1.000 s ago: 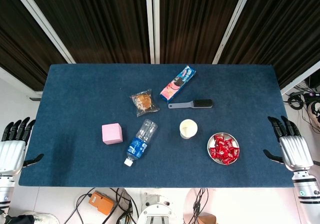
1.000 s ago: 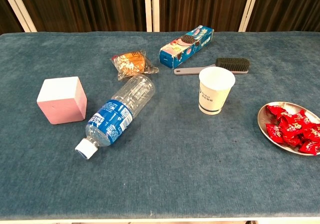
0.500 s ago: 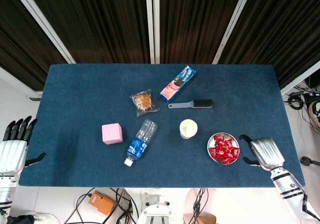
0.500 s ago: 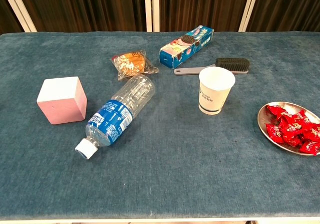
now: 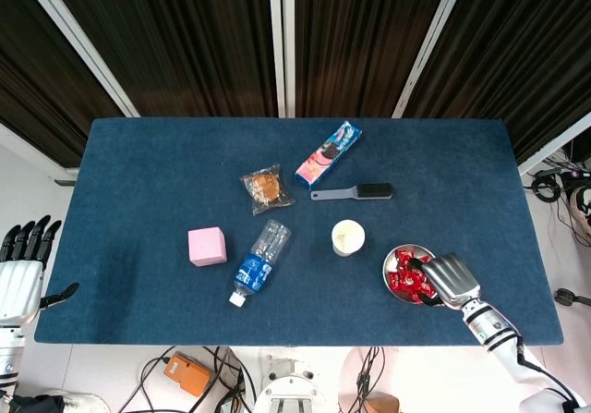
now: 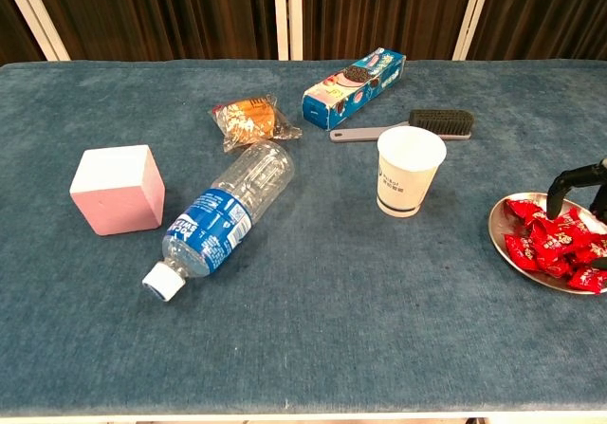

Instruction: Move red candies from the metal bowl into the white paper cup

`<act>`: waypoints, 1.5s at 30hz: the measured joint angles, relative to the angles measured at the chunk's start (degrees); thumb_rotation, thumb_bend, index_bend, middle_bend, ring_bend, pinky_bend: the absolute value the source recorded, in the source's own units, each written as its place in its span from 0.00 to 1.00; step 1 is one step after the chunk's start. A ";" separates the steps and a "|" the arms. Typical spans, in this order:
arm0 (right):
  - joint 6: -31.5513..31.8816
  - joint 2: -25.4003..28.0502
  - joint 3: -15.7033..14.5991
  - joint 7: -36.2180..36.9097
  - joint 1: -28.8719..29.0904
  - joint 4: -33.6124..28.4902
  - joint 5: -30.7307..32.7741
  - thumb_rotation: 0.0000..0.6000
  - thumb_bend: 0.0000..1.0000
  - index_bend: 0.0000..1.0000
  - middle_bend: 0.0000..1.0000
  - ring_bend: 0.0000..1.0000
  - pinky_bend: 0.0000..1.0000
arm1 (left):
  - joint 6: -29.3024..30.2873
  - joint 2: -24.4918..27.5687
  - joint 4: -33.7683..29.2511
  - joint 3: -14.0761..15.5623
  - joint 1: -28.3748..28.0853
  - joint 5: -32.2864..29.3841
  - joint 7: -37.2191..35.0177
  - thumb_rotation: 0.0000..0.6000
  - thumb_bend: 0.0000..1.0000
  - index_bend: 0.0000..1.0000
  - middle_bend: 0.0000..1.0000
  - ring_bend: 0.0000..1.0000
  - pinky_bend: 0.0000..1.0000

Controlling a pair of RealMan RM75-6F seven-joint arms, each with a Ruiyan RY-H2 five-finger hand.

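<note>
The metal bowl (image 5: 386, 272) of red candies (image 5: 404, 269) sits near the table's front right; the chest view shows the metal bowl (image 6: 496, 238) and red candies (image 6: 547, 243) at the right edge. The white paper cup (image 5: 348, 237) stands upright and empty-looking just to its left, seen also as the paper cup (image 6: 408, 170) in the chest view. My right hand (image 5: 449, 278) hovers over the bowl's right side, fingers (image 6: 569, 179) curved down and closing on the candies, nothing visibly held. My left hand (image 5: 18, 277) is open beside the table's left edge.
A water bottle (image 5: 259, 261) lies on its side mid-table, with a pink cube (image 5: 207, 246) to its left. Behind them are a wrapped snack (image 5: 266, 188), a biscuit box (image 5: 329, 153) and a brush (image 5: 355, 191). The front table edge (image 5: 305, 343) runs just below the bowl.
My right hand has swung from off the table's right edge leftward onto the bowl, fingers now dipping among the candies. The left hand has barely shifted.
</note>
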 measured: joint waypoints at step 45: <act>-9.48 -6.96 12.25 -2.05 18.94 0.93 12.86 1.00 0.57 0.61 0.93 1.00 1.00 | -0.70 -0.06 1.94 -0.21 0.60 -1.16 -1.89 1.00 0.01 0.01 0.00 0.00 0.00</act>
